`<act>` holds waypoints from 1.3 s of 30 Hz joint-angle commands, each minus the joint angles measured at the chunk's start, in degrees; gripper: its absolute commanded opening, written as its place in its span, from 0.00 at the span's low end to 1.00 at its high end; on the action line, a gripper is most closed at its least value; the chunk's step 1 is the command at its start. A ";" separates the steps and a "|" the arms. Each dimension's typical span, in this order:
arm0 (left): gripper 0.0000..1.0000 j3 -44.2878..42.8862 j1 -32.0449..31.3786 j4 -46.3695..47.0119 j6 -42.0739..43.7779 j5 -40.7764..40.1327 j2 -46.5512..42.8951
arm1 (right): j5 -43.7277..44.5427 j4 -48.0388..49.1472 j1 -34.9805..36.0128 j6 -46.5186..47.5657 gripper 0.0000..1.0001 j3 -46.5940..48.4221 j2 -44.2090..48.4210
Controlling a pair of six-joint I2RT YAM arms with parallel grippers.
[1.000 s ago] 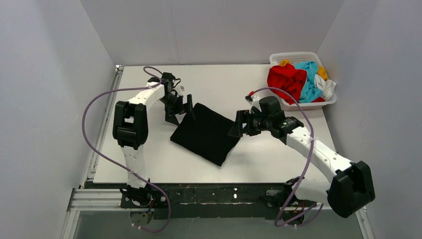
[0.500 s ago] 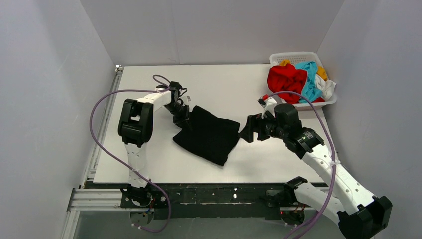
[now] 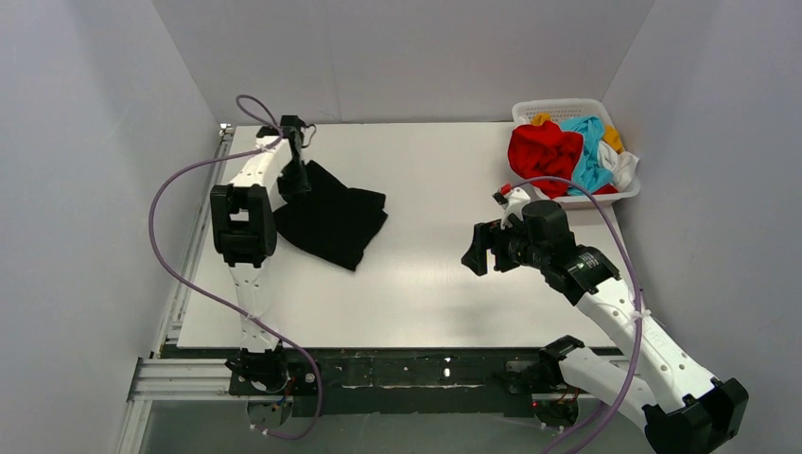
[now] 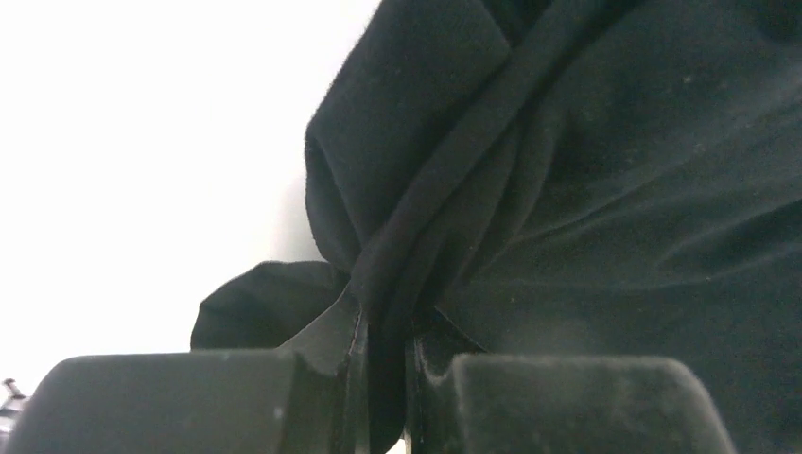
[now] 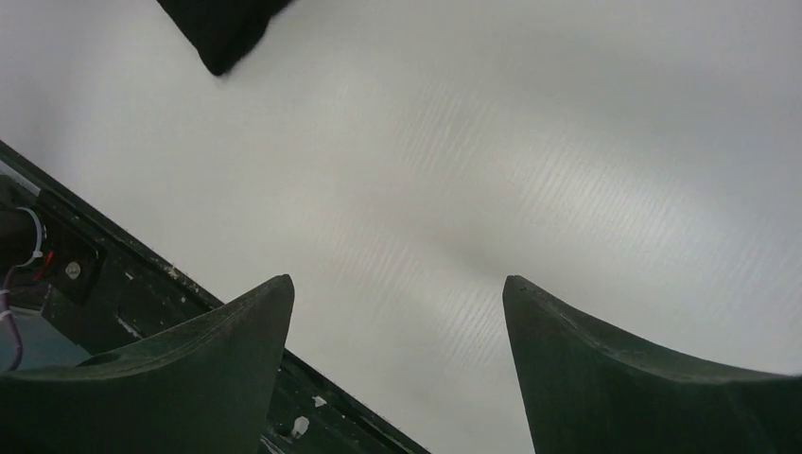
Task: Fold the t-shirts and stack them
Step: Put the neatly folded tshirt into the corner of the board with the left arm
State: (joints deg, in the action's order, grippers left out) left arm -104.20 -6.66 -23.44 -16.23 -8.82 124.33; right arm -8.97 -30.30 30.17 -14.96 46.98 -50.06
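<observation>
**Left hand clamped on black shirt, far-left of desk**

Desk point(image 3: 444, 293): white. Black shirt point(image 3: 333, 222) lies rumpled and partly folded at the far-left side. Basket point(image 3: 560, 104) at the far-right corner holds a heap: red shirt point(image 3: 544, 151), light blue shirt point(image 3: 591, 159), white shirt point(image 3: 624, 170), orange-yellow shirt point(image 3: 615, 139). Left hand point(image 4: 383, 355) is clenched on a bunched fold of the black shirt. Right hand point(image 5: 397, 293) is released, fingers wide apart, nothing between them, above bare desk right of centre.

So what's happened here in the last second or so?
The left gripper shut on the black shirt and dragged it toward the far left corner of the table. The right gripper, open, drew back from the shirt and hovers near the middle. The basket and its coloured shirts stayed put.
</observation>
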 commanded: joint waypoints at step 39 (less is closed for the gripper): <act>0.98 -29.75 22.30 -11.49 -15.29 -6.88 5.28 | 11.34 -10.11 -0.11 -4.11 0.92 5.21 4.31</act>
State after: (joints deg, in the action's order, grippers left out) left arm -140.38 15.31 -27.92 -27.24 -17.65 144.40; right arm -3.33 -40.69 30.13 -16.58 49.28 -48.69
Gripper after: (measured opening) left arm 0.981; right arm 0.911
